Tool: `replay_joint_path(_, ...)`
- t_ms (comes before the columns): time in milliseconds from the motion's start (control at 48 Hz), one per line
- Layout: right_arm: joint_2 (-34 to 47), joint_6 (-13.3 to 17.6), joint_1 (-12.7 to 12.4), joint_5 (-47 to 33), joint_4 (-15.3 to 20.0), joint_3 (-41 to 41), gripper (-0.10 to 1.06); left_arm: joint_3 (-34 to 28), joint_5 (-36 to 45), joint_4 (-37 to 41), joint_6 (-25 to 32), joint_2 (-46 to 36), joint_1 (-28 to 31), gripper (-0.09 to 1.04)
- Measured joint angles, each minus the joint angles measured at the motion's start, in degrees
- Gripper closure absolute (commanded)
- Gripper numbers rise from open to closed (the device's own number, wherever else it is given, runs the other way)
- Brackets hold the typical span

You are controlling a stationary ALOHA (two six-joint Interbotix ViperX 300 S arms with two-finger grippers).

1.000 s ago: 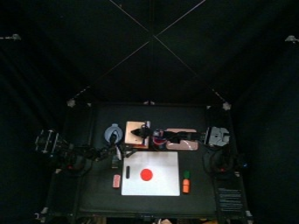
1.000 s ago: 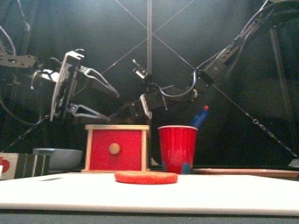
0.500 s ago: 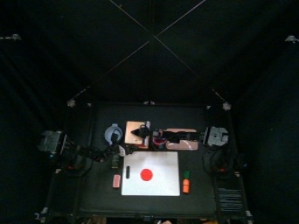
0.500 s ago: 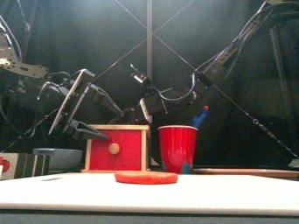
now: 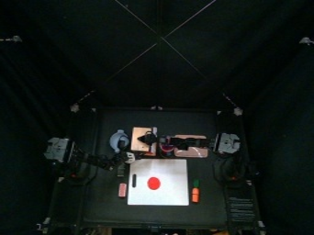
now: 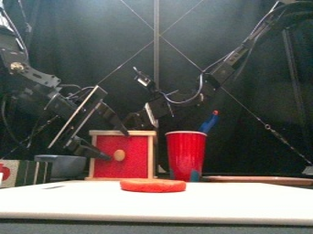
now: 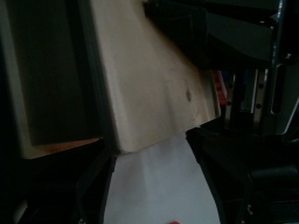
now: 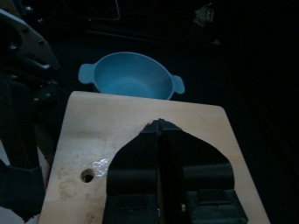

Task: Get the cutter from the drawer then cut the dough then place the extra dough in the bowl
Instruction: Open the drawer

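Wooden box [image 6: 123, 154]: red cup [image 6: 186, 155] stands just beside it at 3 o'clock, bowl [image 6: 55, 164] at 9 o'clock. White cutting board [image 6: 244, 199] is open all around the dough [image 6: 153, 186].

The wooden box [image 8: 111, 127] is pale, matt bare wood with a fuzzy red drawer front [image 6: 137, 165], the red cup [image 6: 186, 155] glossy plastic, the dough [image 6: 153, 185] soft and matt, the white cutting board [image 6: 159, 203] smooth with faint sheen, and the blue-grey bowl [image 8: 131, 77] smooth.
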Motion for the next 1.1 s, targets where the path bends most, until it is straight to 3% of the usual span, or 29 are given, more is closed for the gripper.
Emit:
replay_joint_path(917, 0.0, 0.09, 0.79, 0.88, -0.09, -0.26, 0.94, -2.64, -0.26, -1.23, -1.23, 4.75, 0.26, 0.03)
replay_joint_path(1104, 0.0, 0.09, 0.88, 1.23, -0.09, -0.35, 0.94, -2.9, -0.26, -1.32, -1.23, 5.01, 0.18, 0.12)
